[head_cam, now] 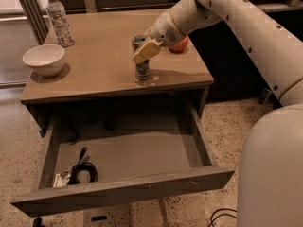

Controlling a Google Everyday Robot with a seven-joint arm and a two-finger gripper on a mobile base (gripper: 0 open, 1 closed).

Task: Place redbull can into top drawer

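Observation:
The redbull can (pixel 142 71), a slim dark silvery can, stands upright near the front middle of the tabletop (pixel 94 74). My gripper (pixel 141 48) comes in from the right and sits around the can's upper part. One tan finger (pixel 145 51) lies across the front of the can and the other is hidden behind it. The fingers look closed on the can. The top drawer (pixel 123 191) is pulled wide open below the table's front edge, its grey floor showing.
A white bowl (pixel 43 59) and a clear water bottle (pixel 58 18) stand at the table's left. An orange-red fruit (pixel 180 44) lies behind my wrist. A black cable and small items (pixel 78 172) lie in the drawer's front left corner.

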